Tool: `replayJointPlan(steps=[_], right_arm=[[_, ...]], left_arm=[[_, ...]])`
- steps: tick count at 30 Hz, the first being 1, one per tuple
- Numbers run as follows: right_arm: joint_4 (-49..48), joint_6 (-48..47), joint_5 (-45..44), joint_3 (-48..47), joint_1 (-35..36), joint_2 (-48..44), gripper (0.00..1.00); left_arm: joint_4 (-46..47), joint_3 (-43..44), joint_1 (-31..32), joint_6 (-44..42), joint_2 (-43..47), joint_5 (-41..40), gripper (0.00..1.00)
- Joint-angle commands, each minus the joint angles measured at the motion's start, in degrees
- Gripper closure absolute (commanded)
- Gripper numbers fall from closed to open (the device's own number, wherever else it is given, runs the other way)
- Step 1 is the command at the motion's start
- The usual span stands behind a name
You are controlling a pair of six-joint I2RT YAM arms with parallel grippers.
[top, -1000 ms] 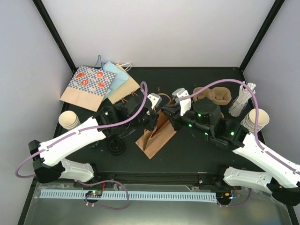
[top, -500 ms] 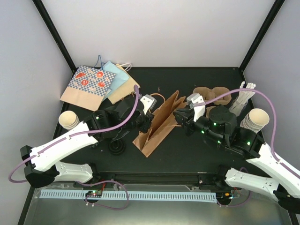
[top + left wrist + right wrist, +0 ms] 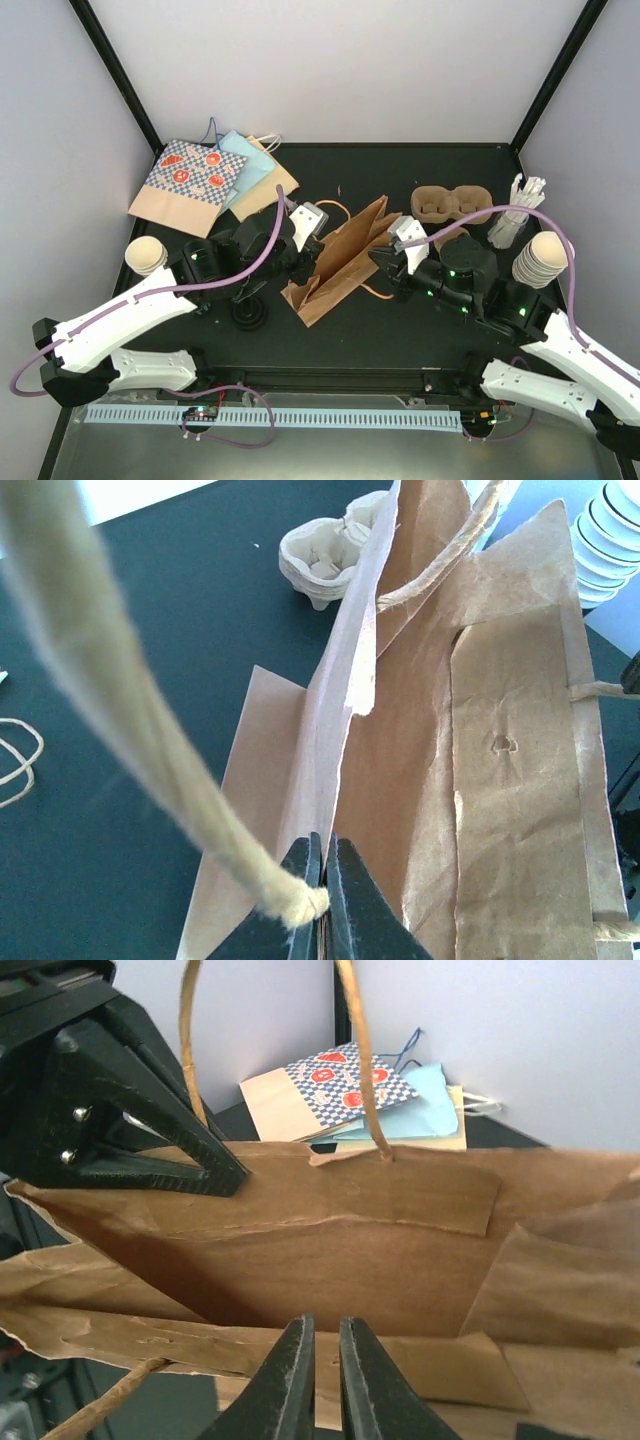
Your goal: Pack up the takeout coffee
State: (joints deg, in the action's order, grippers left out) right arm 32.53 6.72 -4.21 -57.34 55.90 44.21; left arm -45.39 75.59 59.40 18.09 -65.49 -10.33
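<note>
Two stacks of cream cups on the dark table (image 3: 380, 335). At 9 o'clock, left cup stack (image 3: 147, 255), close below the patterned bag. At 11 o'clock, patterned bags (image 3: 205, 180) lying flat and overlapping. Near 8 o'clock, black lids (image 3: 248, 313) close under the left arm. At centre, left gripper (image 3: 321, 865) clenched on one wall of the brown paper bag (image 3: 340, 265), handle cord (image 3: 120, 730) touching its fingers. Opposite, right gripper (image 3: 318, 1335) closing on the facing wall, bag mouth spread between both. At 1 o'clock, cup carrier (image 3: 452, 204) standing alone. At 2 o'clock, white sticks (image 3: 515, 210). At 3 o'clock, right cup stack (image 3: 545, 258), just beside the sticks.
</note>
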Motion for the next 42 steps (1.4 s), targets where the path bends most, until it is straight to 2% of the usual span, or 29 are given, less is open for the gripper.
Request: replayJointPlan(steps=[1,6,10,16,22,25,27,31,38,42], right_arm=[[-2.5,-7.26,2.52,-2.39,0.27,2.16,0.9],[1.74,-16.89,7.21,-6.86,0.28,7.09,0.97],[8.19,-32.21,15.24,-8.75,0.31,10.07,0.99],[6.32,-38.13,11.16,-10.49,0.35,12.25,0.99],[14.93,-56.47,12.12,-14.59,0.32,16.43,0.99],[20.25,-68.58,9.37,-14.91,0.46,18.79,0.99],[21.89,-72.8,6.87,-14.4,0.57,20.11,0.99],[27.04,-77.78,9.16,-13.72,1.36,20.98,0.99],[24.95,-75.92,13.32,-6.86,3.68,16.74,0.99],[27.17,-76.08,13.49,-7.12,3.65,16.8,0.99]], left_arm=[[1.35,0.61,0.28,-2.22,0.92,-0.52,0.98],[0.6,1.13,0.28,-4.75,0.89,-0.39,0.98],[-0.62,2.19,0.28,-6.4,0.8,-0.66,0.98],[-1.3,2.6,0.28,-8.15,0.72,0.16,0.98],[-3.4,3.92,0.28,-9.41,0.37,0.27,0.98],[-3.71,4.3,0.28,-9.9,0.98,0.72,0.98],[-3.49,4.35,0.28,-10.12,1.6,0.95,0.98],[-3.52,4.43,0.28,-10.28,2.56,0.26,0.99],[-3.39,4.42,0.29,-11.97,3.07,0.98,0.98],[-4.86,5.51,0.28,-13.03,1.76,0.25,0.98]])
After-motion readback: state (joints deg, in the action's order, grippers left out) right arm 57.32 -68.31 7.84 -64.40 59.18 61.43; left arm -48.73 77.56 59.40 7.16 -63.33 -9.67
